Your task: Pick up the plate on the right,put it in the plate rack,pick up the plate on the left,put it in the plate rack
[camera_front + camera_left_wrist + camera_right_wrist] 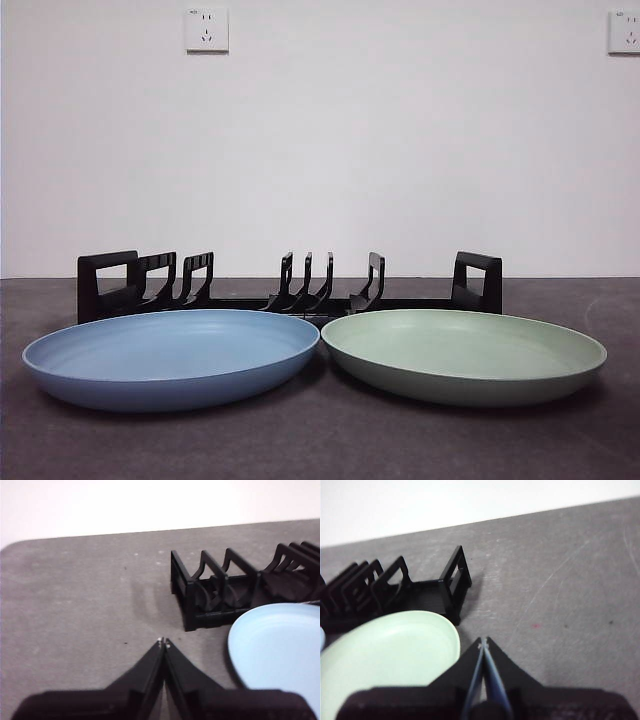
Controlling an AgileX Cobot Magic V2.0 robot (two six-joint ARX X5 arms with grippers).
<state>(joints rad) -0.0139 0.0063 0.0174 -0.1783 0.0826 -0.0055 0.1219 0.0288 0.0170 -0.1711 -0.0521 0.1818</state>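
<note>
A blue plate (170,356) lies flat on the table at the left, and a green plate (464,353) lies flat at the right, their rims almost touching in the middle. Behind both stands the long black plate rack (290,288), with nothing between its prongs. My left gripper (164,641) is shut and holds nothing, hovering over bare table beside the rack's left end (195,597) and the blue plate (277,650). My right gripper (483,640) is shut too, with nothing in it, above the table just off the green plate's (390,652) rim near the rack's right end (456,580).
The table (320,445) is dark grey with a white wall behind it carrying two sockets (206,29). Neither arm shows in the front view.
</note>
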